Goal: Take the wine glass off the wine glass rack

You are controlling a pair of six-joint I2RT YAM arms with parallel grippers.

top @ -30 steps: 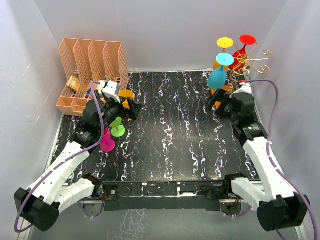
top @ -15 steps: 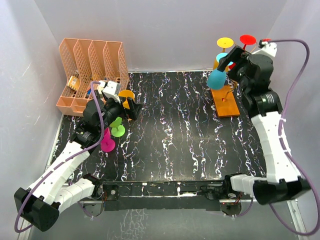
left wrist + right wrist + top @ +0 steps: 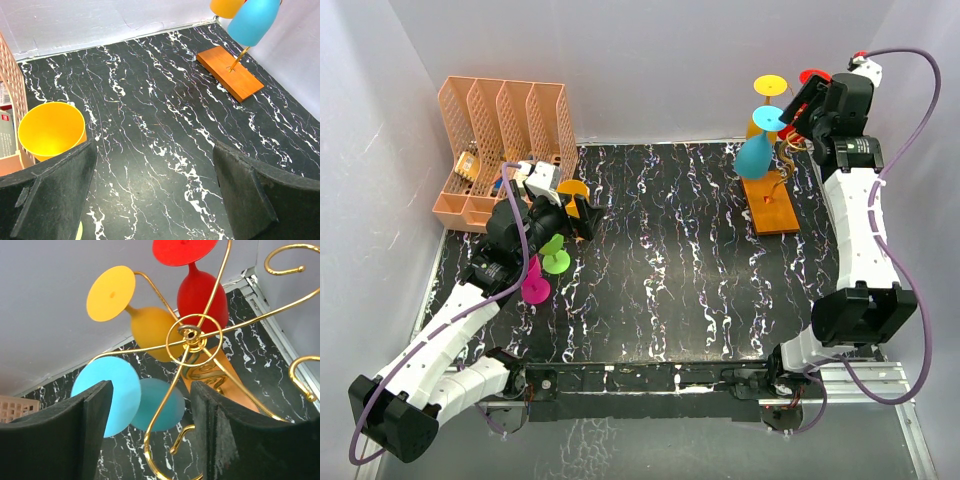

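1. Right arm has risen from mid-height in front of the rack to the rack's crown; the left arm has not moved.
2. Right gripper (image 3: pixel 803 100) hangs at the top of the rack, close to the red glass (image 3: pixel 200 292). Its fingers (image 3: pixel 95 430) are spread with nothing pinched between them; the gold hub and curled wire arms show beyond the gap.
3. Rack stands on its orange-brown base at the far right of the surface (image 3: pixel 660 270), near the back wall.
4. 3 glasses hang upside down from the wire arms, feet up: the red glass, a yellow glass (image 3: pixel 150 327) and a blue glass (image 3: pixel 155 402). None of these is off the rack.
5. Left gripper (image 3: pixel 155 150) sits high over the left of the surface, spread wide and empty. An orange cup (image 3: pixel 50 130) stands just beside 1 finger.
6. A green glass (image 3: pixel 555 255) and a pink glass (image 3: pixel 533 285) lie by the left arm, and a peach organizer (image 3: pixel 495 150) stands in the far-left corner.
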